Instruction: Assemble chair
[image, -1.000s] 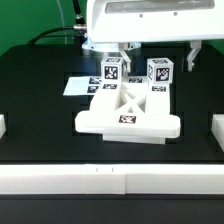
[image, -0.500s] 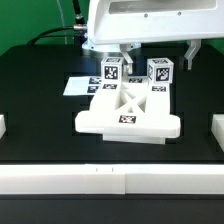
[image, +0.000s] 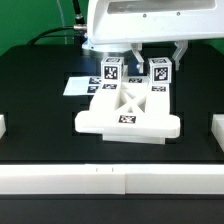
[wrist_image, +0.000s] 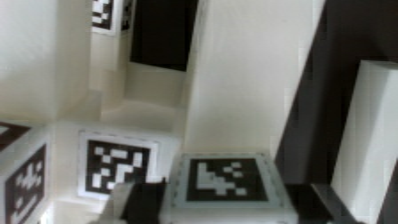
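Two fingers of my end effector (image: 156, 52) have narrowed around the chair's (image: 128, 110) tagged cube (image: 159, 73), contact unclear.

- A white chair part (wrist_image: 222, 100) stood tall through the middle of the wrist view.
- 1 black-and-white tag (wrist_image: 222, 180) sat on a near block face, a 2nd tag (wrist_image: 114, 163) just beside it.
- Dark table (wrist_image: 160, 35) showed behind.
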